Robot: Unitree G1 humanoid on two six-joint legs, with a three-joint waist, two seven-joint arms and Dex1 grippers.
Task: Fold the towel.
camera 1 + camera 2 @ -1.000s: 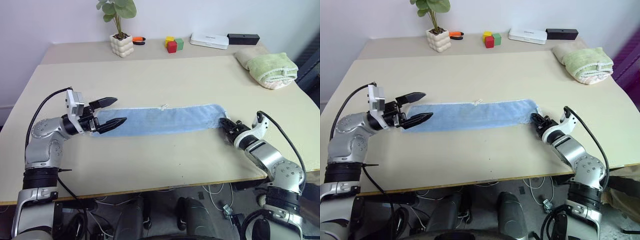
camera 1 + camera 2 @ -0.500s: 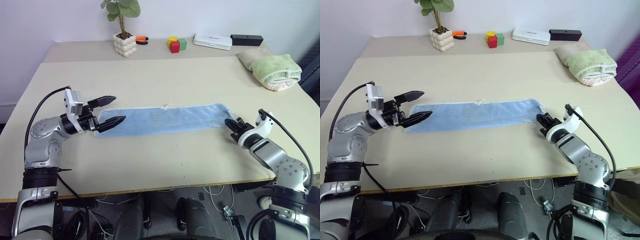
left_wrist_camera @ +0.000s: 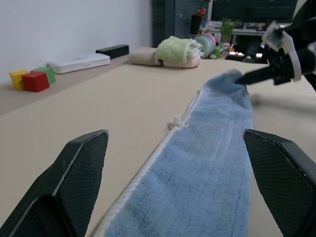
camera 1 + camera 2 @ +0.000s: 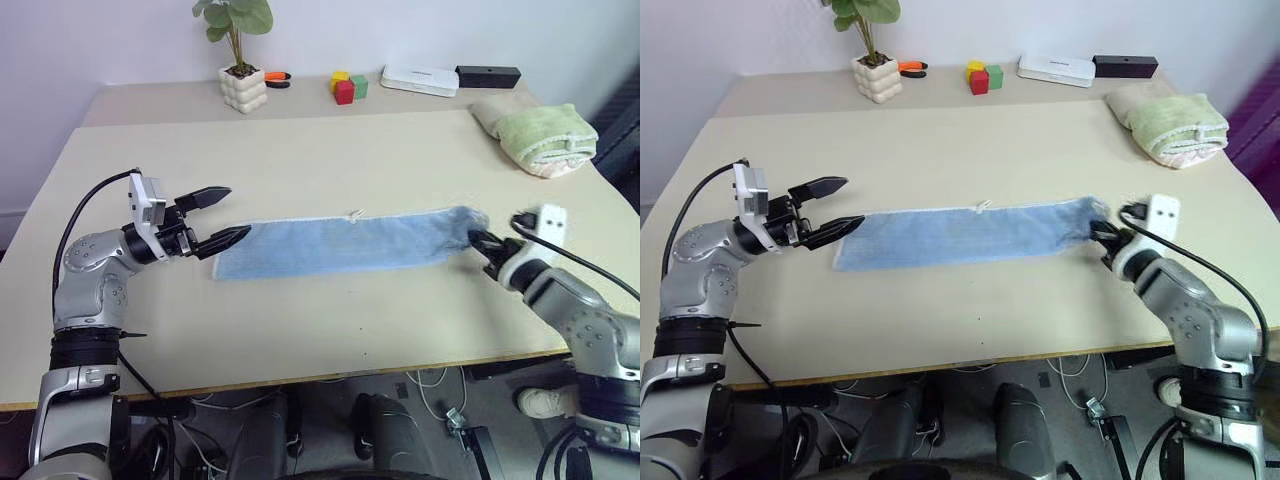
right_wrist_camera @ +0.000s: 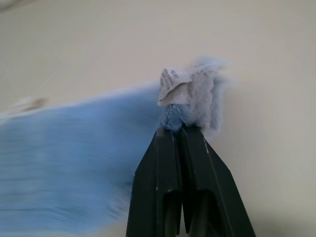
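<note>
The right pincer (image 4: 478,243) has lifted the towel (image 4: 345,245) end, dragging the towel rightward from the left pincer (image 4: 226,215)

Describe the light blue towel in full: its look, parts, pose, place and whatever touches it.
The towel is light blue, fuzzy terry cloth, a long narrow strip lying flat on the beige table. Thin white edging runs along its far side, with a small white loop midway. The right gripper is shut on its right end, bunched and raised, where a white tag shows. The open left gripper hovers at its left end.
</note>
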